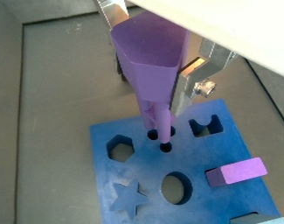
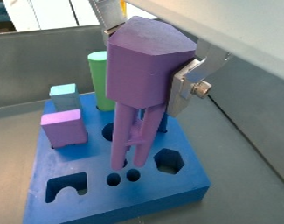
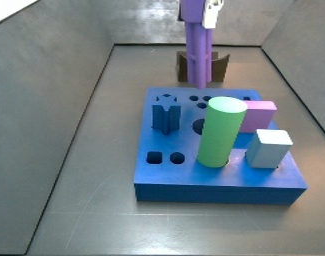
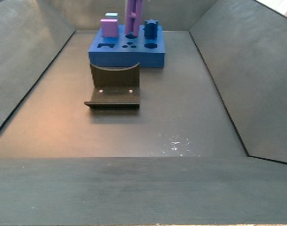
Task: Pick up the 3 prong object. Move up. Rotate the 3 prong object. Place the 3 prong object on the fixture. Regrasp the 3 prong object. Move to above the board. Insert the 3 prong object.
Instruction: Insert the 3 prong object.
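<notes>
My gripper (image 1: pixel 151 63) is shut on the wide head of the light-purple 3 prong object (image 2: pixel 142 74), which hangs upright with its prongs pointing down. The prong tips hover above the small round holes near one edge of the blue board (image 1: pixel 109 175); they have not yet entered. In a side view the gripper (image 3: pixel 200 10) holds the 3 prong object (image 3: pixel 200 50) over the far part of the board (image 3: pixel 218 175), with the dark fixture (image 3: pixel 202 68) behind it. From the opposite side the fixture (image 4: pixel 114 91) lies in front of the board (image 4: pixel 124 55).
On the board stand a tall green cylinder (image 3: pixel 222 130), a pink cube (image 3: pixel 262 112), a pale blue cube (image 3: pixel 269 147) and a dark blue star peg (image 3: pixel 165 113). Round and hexagon holes (image 1: pixel 121 149) are open. Grey bin walls slope up all round.
</notes>
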You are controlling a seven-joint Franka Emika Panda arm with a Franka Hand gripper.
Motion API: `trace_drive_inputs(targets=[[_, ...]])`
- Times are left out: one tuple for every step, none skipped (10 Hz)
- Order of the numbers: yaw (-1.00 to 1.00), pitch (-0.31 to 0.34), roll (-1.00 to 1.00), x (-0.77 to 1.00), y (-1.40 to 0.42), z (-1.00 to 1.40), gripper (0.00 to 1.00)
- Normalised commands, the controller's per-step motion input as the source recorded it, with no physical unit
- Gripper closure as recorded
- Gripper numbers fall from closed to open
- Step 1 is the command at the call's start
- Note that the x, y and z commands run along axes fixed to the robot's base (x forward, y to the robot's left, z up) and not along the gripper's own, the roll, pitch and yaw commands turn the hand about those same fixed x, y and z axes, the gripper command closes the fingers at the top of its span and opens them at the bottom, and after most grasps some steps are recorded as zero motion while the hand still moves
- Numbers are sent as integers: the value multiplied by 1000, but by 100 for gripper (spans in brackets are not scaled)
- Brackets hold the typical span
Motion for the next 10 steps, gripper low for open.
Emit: trace_drive_inputs(targets=[[0,0,-23,149,0,-240,100],[0,0,-13,120,0,-200,100],[0,0,-7,103,0,-240,100],[0,0,-41,54,0,-166,100],[0,0,-34,103,0,-174,100],[66,0,-20,186,0,-169,100],[34,0,-43,191,17,-163,100],[34,0,-41,166,0,-223,100],[29,0,-24,91,0,-154,100],[31,0,-23,40,23,-131,100]])
